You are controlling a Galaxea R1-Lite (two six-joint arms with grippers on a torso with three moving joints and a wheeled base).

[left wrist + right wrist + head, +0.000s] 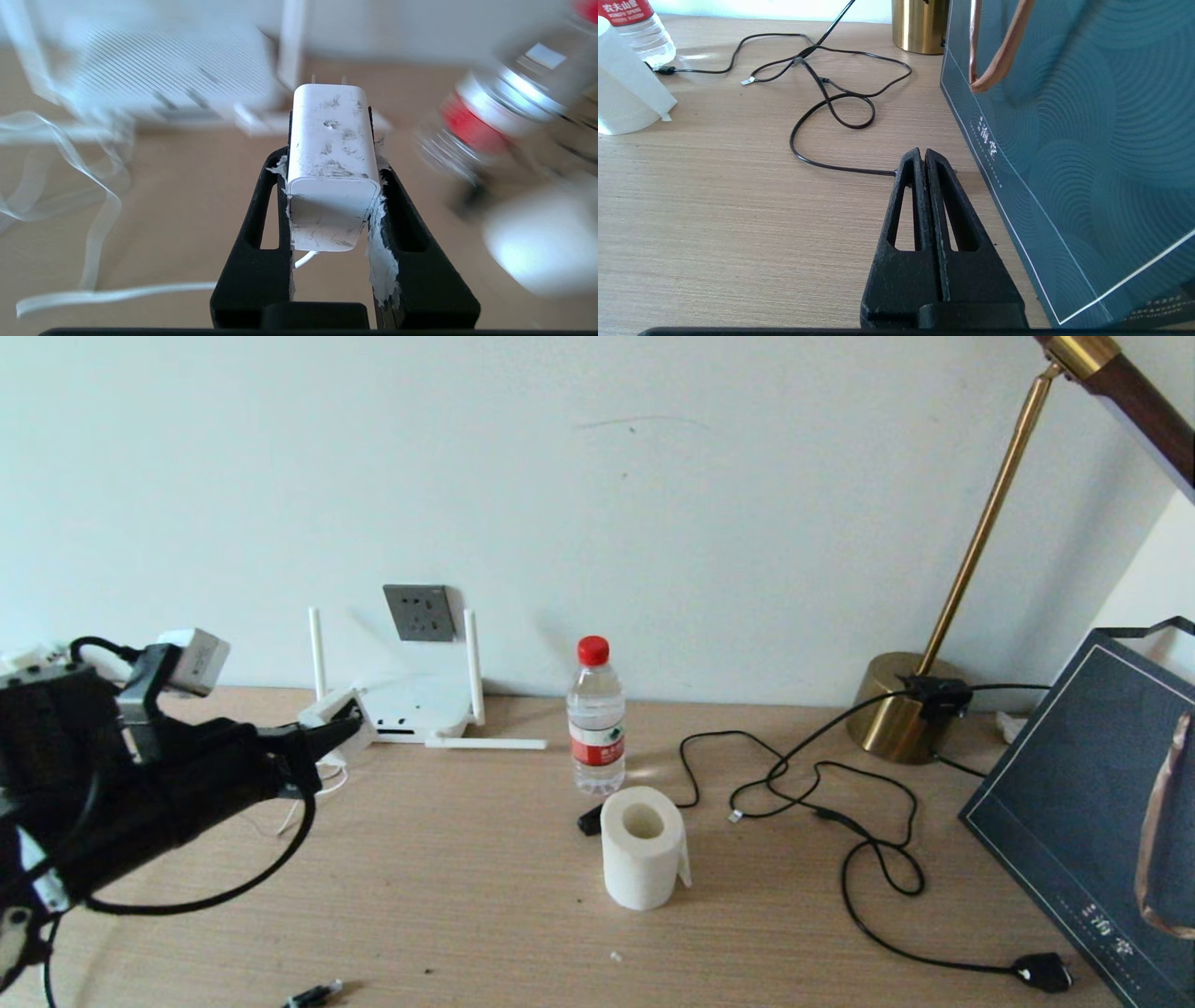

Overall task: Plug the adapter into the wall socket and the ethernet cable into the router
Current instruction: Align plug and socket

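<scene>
so the left gripper (332, 154) is clamped on the adapter (329, 140), both fingers (261, 210) pressed to its sides, prongs pointing away toward the router (411, 707); it's held up off the desk (467, 896) just in front of the router, wall socket (419, 612) above and behind; right gripper (923, 156) closed tight on nothing, low over the desk by the blue bag (1087, 140)

Left hand (338, 725) grips the adapter (329, 711) (beside the router (415, 705)).
</scene>
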